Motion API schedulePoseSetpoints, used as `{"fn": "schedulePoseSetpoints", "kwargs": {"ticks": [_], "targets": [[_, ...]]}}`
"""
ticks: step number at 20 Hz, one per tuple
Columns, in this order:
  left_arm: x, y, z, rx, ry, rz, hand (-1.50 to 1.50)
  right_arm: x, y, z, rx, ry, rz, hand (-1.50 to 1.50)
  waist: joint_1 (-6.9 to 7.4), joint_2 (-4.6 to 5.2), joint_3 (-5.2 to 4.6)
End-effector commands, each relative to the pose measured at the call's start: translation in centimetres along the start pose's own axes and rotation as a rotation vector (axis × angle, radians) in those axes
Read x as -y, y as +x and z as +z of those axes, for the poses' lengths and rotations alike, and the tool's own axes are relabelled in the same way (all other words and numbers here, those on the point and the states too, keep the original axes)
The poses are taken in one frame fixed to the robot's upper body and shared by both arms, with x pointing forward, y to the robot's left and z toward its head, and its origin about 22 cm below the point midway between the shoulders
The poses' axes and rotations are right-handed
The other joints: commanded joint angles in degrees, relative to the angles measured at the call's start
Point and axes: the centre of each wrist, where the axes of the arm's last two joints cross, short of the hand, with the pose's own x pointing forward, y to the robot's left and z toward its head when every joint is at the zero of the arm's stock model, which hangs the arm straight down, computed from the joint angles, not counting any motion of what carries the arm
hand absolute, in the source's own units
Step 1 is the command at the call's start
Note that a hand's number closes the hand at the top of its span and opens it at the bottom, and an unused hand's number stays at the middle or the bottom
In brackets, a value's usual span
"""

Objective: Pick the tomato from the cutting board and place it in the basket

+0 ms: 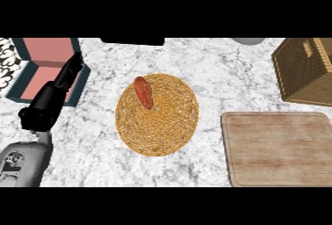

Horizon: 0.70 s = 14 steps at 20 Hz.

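A red, elongated tomato (143, 92) lies in the upper left part of the flat round woven basket (159, 132) in the middle of the counter. The wooden cutting board (276, 149) at the lower right has nothing on it. My left hand (53, 96) shows at the left edge, well left of the basket, with straight fingers pointing up and away; it is open and holds nothing. Its grey forearm (24, 162) enters from the lower left. My right hand is nowhere in the view.
A teal box with a pink inside (40, 55) stands at the back left, partly behind my left hand. A brown woven crate (306, 70) stands at the back right. A dark object (133, 41) and a grey one (250, 40) touch the far edge.
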Motion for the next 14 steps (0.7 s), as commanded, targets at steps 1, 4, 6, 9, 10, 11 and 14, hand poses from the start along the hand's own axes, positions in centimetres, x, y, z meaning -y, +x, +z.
{"fn": "schedulePoseSetpoints", "kwargs": {"ticks": [1, 4, 6, 9, 10, 11, 14], "targets": [[0.0, 0.4, -0.7, 0.005, 0.019, 0.001, 0.0, -0.2, 0.7, -1.0, -0.008, 0.136, 0.013, 1.5, -0.72, 0.06, -0.01], [-0.3, -0.9, 0.3, -0.007, 0.004, 0.004, 0.0, -1.5, 0.3, -1.7, -0.033, 0.15, 0.165, 1.5, -0.84, 0.12, 0.0], [0.0, -0.5, 0.5, -0.004, 0.015, -0.001, 0.0, -2.3, 0.5, -2.3, -0.078, 0.16, 0.27, 1.5, -0.52, 0.03, 0.01], [0.1, -0.1, 1.4, 0.002, 0.008, 0.001, 0.0, -1.3, 0.3, -1.5, -0.09, 0.137, 0.349, 1.5, -0.25, -0.06, 0.03], [-0.6, 0.0, -0.2, -0.013, 0.025, -0.01, 0.0, -1.3, 1.1, -2.1, -0.068, 0.144, 0.374, 1.5, -1.19, -0.02, -0.01], [-0.7, -0.4, 0.9, 0.02, 0.017, -0.012, 0.0, -2.5, -0.2, -2.2, -0.056, 0.155, 0.398, 1.5, -0.52, 0.1, 0.03], [-0.5, -0.7, 1.2, -0.007, 0.012, -0.002, 0.0, -3.2, -0.9, -2.5, -0.07, 0.235, 0.37, -1.5, -0.65, -0.03, 0.02]]}}
